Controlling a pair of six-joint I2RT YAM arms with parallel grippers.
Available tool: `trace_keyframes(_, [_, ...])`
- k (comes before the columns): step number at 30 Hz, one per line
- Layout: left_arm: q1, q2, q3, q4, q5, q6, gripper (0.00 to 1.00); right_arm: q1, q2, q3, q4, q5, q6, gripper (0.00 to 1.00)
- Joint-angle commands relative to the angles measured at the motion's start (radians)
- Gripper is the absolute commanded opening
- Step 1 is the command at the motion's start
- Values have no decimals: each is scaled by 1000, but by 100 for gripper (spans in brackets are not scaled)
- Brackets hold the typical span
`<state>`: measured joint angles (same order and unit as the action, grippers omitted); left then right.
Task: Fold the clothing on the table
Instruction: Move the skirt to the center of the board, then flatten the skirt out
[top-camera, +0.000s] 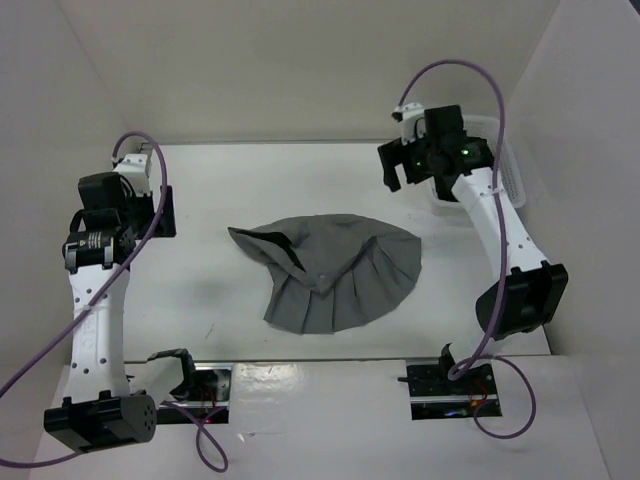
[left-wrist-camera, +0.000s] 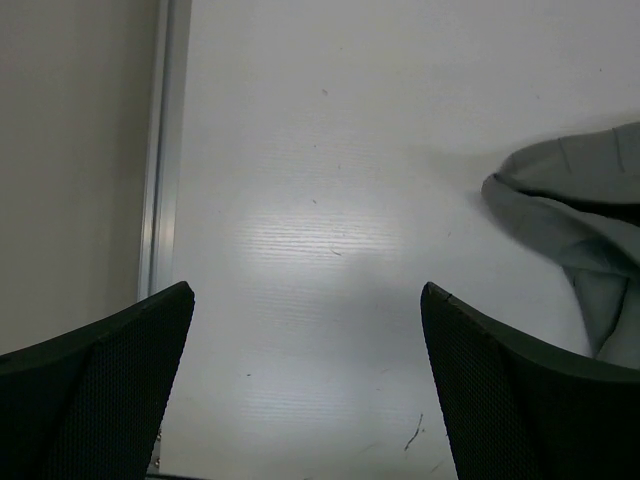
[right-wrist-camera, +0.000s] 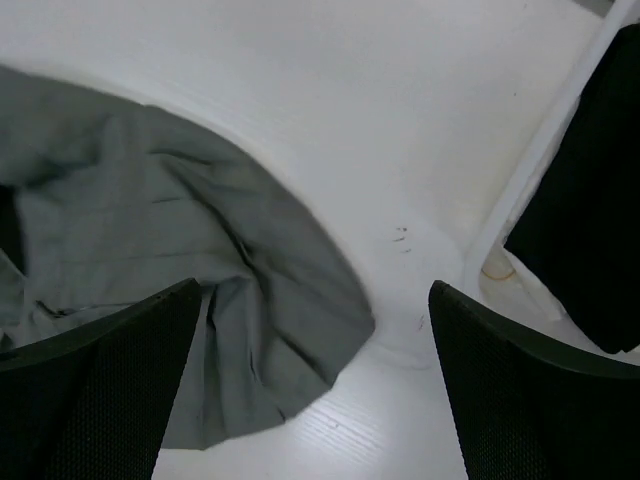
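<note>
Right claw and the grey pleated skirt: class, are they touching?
Apart. The top view shows the right claw open, with a strip of bare table between it and the skirt.

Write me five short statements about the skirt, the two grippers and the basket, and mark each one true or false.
1. The skirt lies on the table, in neither gripper. True.
2. The left gripper is shut. False: it is open, over bare table beside the skirt.
3. A black garment lies in the basket. True.
4. The right gripper clamps the skirt's hem. False: it is open and empty.
5. The skirt touches the basket. False: bare table lies between them.
</note>
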<state>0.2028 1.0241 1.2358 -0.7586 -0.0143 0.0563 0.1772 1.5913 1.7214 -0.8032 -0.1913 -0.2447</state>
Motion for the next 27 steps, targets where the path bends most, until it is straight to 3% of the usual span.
trace_keyframes(1, [15, -35, -22, 10, 39, 17, 100, 67, -108, -69, 101, 217, -50, 99])
trace_keyframes(7, [15, -44, -56, 10, 112, 17, 100, 85, -157, -115, 61, 96, -103, 99])
trace_keyframes(15, [15, 21, -124, 19, 266, 56, 100, 352, -86, -167, -37, 61, -143, 99])
trace_keyframes(21, [-6, 162, -124, 31, 341, 74, 100, 593, -11, -229, -27, 302, -188, 99])
trace_keyframes(27, [-46, 206, -157, 123, 405, 135, 73, 607, 32, -220, -27, 291, -188, 99])
